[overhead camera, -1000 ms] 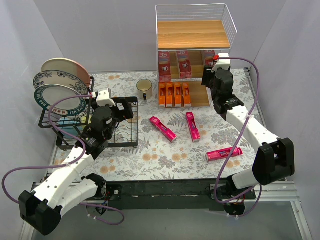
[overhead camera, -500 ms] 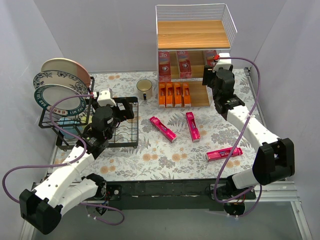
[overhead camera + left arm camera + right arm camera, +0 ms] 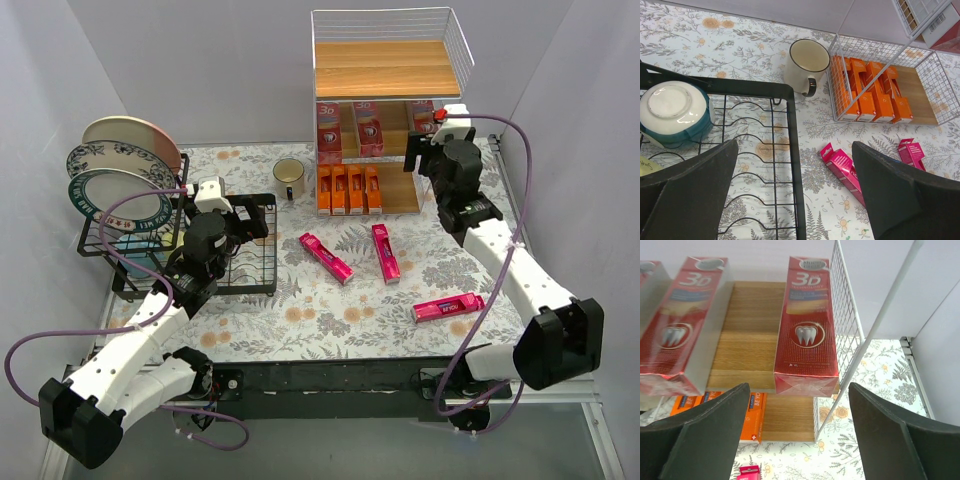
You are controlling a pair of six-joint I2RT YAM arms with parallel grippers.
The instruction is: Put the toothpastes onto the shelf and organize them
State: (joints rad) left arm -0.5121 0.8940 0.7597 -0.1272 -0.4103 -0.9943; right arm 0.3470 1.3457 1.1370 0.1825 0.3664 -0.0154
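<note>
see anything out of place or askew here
Three magenta-pink cartons lie loose on the table, each at a different angle, off the shelf. The orange cartons sit in a row on its bottom board and the red cartons stand on the middle one. Nothing looks spilled or damaged.

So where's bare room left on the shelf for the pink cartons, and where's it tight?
The top board is entirely bare. The bottom board is free right of the orange cartons, up to the wire side. The middle tier is tight: red cartons stand there, with the right gripper open just in front.
</note>
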